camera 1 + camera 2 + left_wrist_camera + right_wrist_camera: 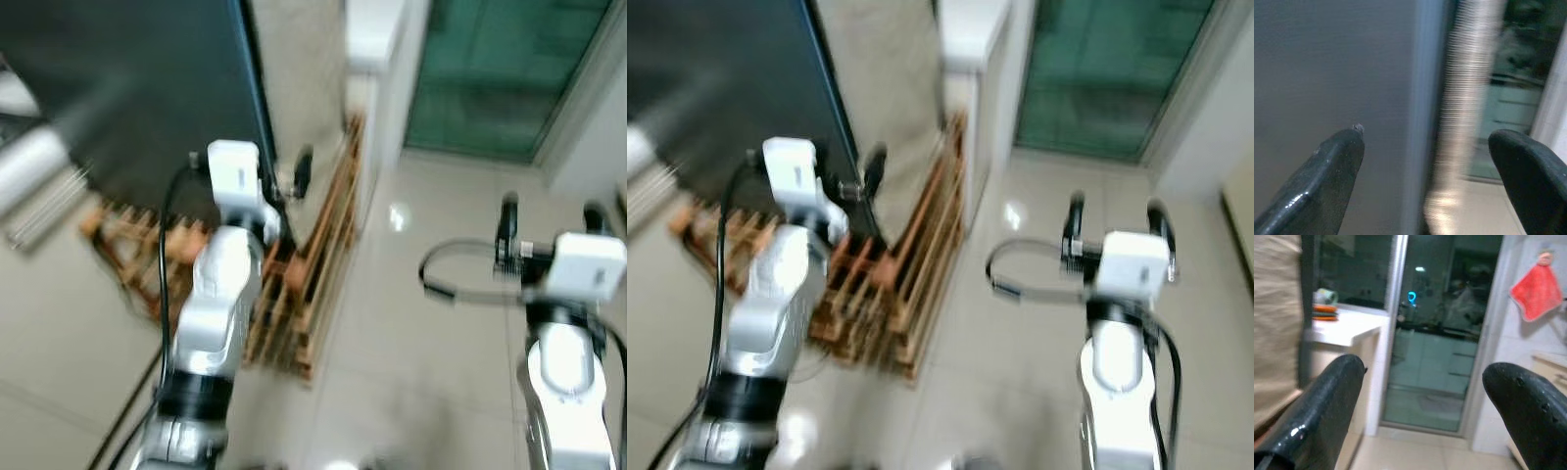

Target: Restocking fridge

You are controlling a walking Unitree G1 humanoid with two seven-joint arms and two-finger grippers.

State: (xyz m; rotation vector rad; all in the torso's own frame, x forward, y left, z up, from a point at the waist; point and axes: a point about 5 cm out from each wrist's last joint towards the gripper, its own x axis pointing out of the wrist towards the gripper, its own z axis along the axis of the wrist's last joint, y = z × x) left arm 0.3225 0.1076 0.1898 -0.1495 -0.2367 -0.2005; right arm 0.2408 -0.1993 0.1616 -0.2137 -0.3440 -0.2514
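Home kitchen, dark fridge (127, 88), tiled floor (421, 323), counter (1347, 328)

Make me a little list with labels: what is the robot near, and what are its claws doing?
Picture: blurry
Left claw: open, holding nothing, up close to the dark fridge
Right claw: open, holding nothing, out over the shiny tile floor
By the fridge: wooden rack leaning at the wall
Ahead: glass door
On the wall: red cloth
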